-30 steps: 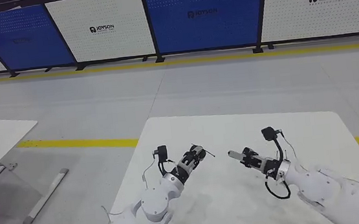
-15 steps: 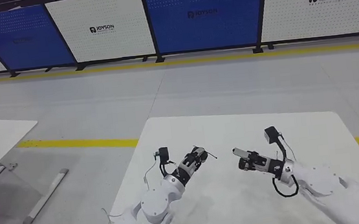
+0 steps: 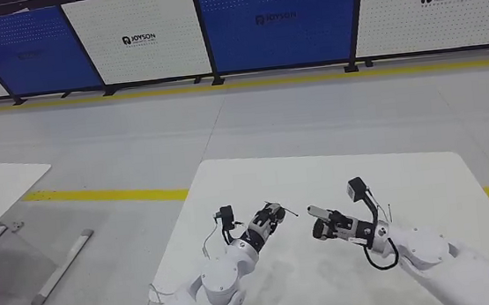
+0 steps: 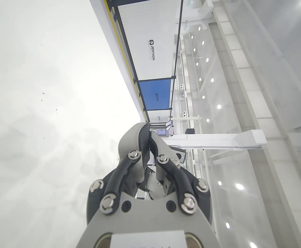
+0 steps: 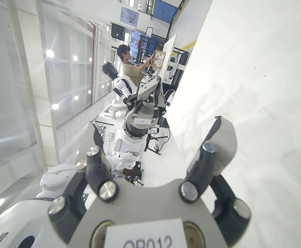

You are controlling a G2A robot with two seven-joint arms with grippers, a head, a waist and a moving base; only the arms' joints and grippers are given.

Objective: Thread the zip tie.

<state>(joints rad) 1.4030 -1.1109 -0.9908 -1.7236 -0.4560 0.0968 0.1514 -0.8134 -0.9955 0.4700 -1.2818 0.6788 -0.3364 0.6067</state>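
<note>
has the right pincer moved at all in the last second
Yes, slightly: in the top view the right pincer has shifted leftward over the table, away from its right edge, toward the left pincer.

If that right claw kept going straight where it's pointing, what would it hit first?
Likely the left gripper, shut on the zip tie; it sits dead ahead of the open right gripper, though depth is unclear.
</note>
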